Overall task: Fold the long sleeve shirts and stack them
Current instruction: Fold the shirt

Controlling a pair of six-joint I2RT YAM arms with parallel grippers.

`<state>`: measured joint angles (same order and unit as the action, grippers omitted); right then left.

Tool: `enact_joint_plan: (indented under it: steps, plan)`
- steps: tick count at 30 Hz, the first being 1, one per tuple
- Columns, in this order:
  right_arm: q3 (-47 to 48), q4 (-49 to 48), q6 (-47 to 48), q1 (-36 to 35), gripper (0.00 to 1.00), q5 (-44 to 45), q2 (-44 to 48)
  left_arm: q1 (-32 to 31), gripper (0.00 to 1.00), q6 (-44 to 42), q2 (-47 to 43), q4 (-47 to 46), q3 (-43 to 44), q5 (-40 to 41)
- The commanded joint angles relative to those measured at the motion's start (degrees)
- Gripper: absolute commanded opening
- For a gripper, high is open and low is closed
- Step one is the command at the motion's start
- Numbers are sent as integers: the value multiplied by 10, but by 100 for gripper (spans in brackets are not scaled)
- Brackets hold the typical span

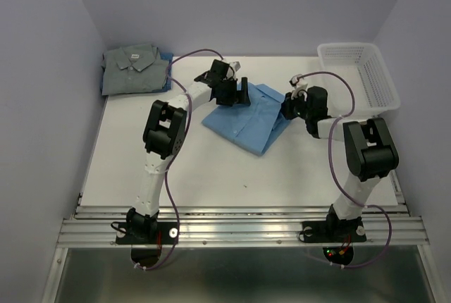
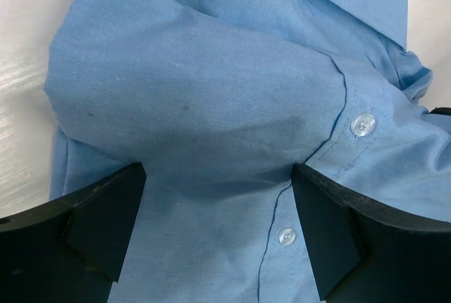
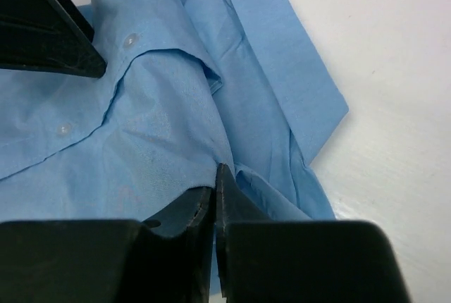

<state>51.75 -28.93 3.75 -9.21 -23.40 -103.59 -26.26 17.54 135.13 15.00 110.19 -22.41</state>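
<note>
The light blue shirt [image 1: 248, 121] lies partly folded mid-table, buttons up. My left gripper [image 1: 235, 94] hangs just over its far left part, jaws wide open and empty. In the left wrist view the fingers [image 2: 106, 227] straddle the button placket of the blue shirt [image 2: 211, 106]. My right gripper [image 1: 287, 108] is at the shirt's right edge. In the right wrist view it [image 3: 215, 176] is shut, pinching a fold of the blue cloth [image 3: 162, 141]. The grey-green shirt [image 1: 134, 69] lies folded at the back left corner.
A white mesh basket [image 1: 361, 72] stands at the back right corner. A strip of blue cloth [image 1: 168, 59] shows under the grey-green shirt's right side. The left arm's black finger [image 3: 49, 28] shows in the right wrist view. Walls close the table's left, back and right.
</note>
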Motion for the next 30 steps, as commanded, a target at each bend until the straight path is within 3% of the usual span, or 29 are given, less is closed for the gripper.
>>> enact_joint_plan:
  steps: [1, 4, 9, 11, 12, 13, 17, 19, 22, 26, 30]
  plan:
    - [24, -64, -94, 24, 4, -60, -22, 2, 99, -13, 8, 20, 23, 22]
    - [33, -45, -145, 42, 4, -74, -34, 2, 99, -3, 8, 20, 23, 29]
    - [12, -18, -192, 47, 24, -51, -16, 2, 99, 23, -7, 13, 8, 38]
    - [14, 38, -188, 47, 39, -21, -3, 2, 99, 35, -18, 6, -1, 37]
    - [32, 68, -176, 47, 57, 16, 3, 1, 99, 37, -29, 6, -1, 36]
    - [41, 124, -169, 47, 63, 25, 21, 2, 99, 43, -36, 5, 0, 34]
    - [63, 259, -109, 47, 100, 14, 118, -2, 99, 49, -80, 6, 8, 44]
    - [67, 334, -106, 47, 100, 4, 159, -1, 99, 50, -91, 9, 12, 53]
    - [71, 344, -124, 39, 100, -76, 207, -2, 99, 49, -93, 19, 33, 56]
    - [76, 253, -172, 12, 100, -137, 195, -1, 99, 38, -70, 24, 71, 50]
    - [118, 195, -253, -5, 100, -150, 111, 0, 99, 34, -8, 41, 138, 23]
